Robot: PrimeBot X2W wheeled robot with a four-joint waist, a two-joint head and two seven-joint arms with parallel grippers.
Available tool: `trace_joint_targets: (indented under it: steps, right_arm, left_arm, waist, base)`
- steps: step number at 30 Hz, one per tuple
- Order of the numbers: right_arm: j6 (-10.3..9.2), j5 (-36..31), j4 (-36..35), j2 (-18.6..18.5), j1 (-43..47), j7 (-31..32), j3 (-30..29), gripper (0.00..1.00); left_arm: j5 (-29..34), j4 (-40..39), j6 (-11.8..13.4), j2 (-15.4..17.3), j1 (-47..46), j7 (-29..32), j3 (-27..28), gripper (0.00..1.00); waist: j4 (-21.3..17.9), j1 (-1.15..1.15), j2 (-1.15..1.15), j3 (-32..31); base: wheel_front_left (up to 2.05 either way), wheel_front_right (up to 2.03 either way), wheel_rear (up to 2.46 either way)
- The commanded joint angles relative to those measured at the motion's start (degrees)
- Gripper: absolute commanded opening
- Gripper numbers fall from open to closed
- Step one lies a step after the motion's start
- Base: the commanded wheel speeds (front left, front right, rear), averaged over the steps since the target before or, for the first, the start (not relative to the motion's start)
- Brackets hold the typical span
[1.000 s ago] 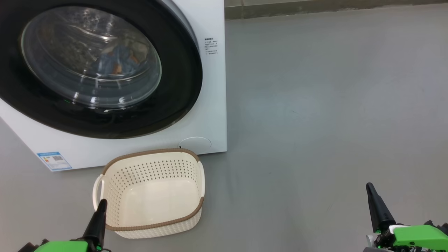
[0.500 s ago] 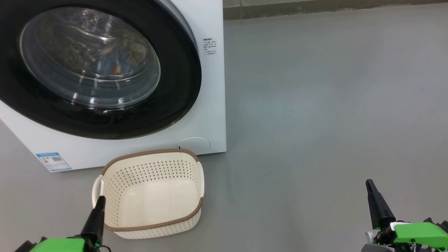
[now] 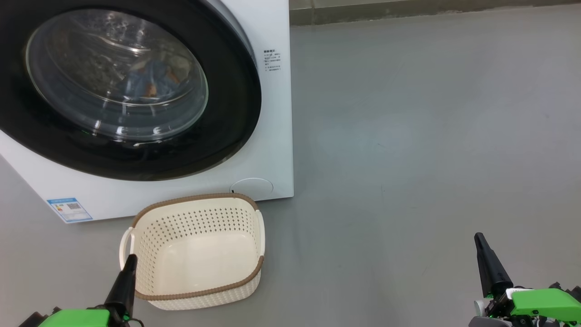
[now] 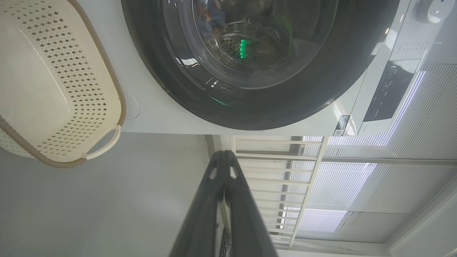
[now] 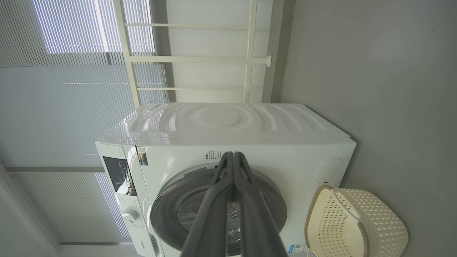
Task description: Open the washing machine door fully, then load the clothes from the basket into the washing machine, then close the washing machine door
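Left gripper, right gripper edged slightly up view; both clenched, empty.

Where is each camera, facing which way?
Head view: on the head, facing down-forward at the big white front-loading washing machine, its round black-rimmed glass door, the cream perforated plastic basket; left pincer lower left, right pincer lower right.
Left wrist view: left wrist, rolled sideways, along its shut pincer toward door and basket.
Right wrist view: right wrist, rolled sideways, past its shut pincer at the machine's front and side.
Shared by all: door, basket.
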Motion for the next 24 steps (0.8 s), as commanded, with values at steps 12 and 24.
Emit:
trace_joint_targets:
  steps: [12,24]
  right_arm:
    - [0.1,0.3,-1.4,-0.7,-2.3,0.4,1.6,0.0]
    - [0.1,0.3,-1.4,-0.7,-2.3,0.4,1.6,0.0]
  left_arm:
    - [0.5,-1.0,-0.2,0.8,-2.3,0.4,2.2,0.0]
    - [0.6,-1.0,-0.2,0.7,-2.3,0.6,2.4,0.0]
  waist:
    - [0.0,0.0,0.0,0.0]
    - [0.0,0.0,0.0,0.0]
  base:
    - [0.0,0.0,0.0]
    - [0.0,0.0,0.0]
